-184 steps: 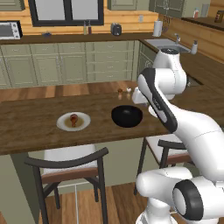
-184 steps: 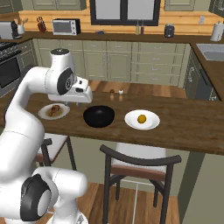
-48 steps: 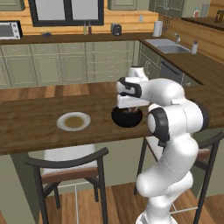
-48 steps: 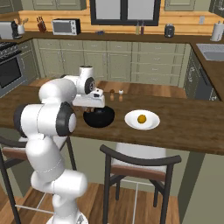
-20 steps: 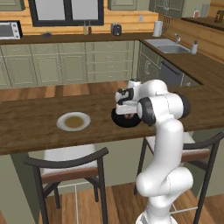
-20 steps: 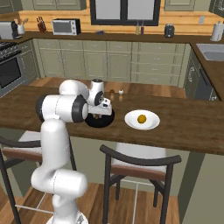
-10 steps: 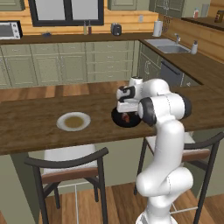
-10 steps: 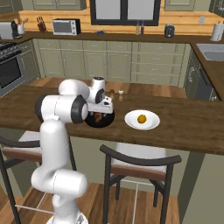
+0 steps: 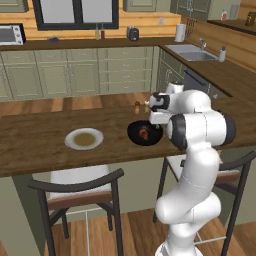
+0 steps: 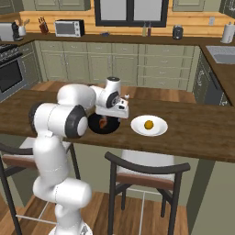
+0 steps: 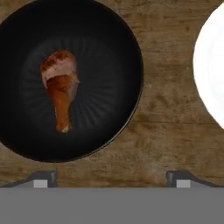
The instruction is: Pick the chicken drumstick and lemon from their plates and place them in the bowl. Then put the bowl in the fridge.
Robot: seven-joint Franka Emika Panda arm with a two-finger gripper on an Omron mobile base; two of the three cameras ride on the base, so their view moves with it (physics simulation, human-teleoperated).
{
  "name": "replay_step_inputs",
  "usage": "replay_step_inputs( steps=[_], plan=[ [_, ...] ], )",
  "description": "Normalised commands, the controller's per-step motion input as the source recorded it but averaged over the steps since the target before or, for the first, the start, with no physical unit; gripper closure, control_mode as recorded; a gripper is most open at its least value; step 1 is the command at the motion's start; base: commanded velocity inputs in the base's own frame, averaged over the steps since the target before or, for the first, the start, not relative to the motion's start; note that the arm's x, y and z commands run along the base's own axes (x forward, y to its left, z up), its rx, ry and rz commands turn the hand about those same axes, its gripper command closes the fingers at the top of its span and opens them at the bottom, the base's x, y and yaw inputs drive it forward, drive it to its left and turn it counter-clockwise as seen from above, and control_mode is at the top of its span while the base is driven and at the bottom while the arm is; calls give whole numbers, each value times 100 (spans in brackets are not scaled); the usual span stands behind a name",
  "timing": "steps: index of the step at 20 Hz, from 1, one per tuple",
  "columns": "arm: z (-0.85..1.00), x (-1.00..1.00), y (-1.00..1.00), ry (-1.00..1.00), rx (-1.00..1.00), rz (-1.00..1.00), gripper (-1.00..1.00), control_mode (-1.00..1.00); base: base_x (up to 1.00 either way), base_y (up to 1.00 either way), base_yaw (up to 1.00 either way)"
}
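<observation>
Since the chicken drumstick (image 11: 61,87) lies loose inside the bowl (image 11: 127,39) on the desk (image 11: 166,109), I hold my tool (image 11: 111,177) spread wide above it (1 lemon (image 10: 148,124) waits on its plate (image 10: 160,131)).

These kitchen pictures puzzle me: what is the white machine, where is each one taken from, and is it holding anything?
It is a white robot arm in a simulated kitchen. Two pictures come from cameras behind it, left and right; the third looks down from its hand. Its end effector hangs open over the wooden counter, holding nothing. The chicken drumstick lies in the black bowl. Beside the bowl, the lemon sits on its plate. On the bowl's other side stands an empty plate.
</observation>
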Motion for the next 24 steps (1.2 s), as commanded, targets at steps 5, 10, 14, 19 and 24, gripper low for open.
replay_step_inputs(
  steps=[5,10,14,19,24],
  plan=[
    [23,-37,-37,0,0,-16,-100,-100,0,0,0],
    [42,-33,-57,0,0,-15,-100,-100,0,0,0],
    [19,-20,-67,0,-1,-11,-100,-100,0,0,0],
    [0,-2,-50,-2,-7,-11,-100,-100,0,0,0],
    [0,0,-52,0,-4,-9,-100,-100,0,0,0]
  ],
)
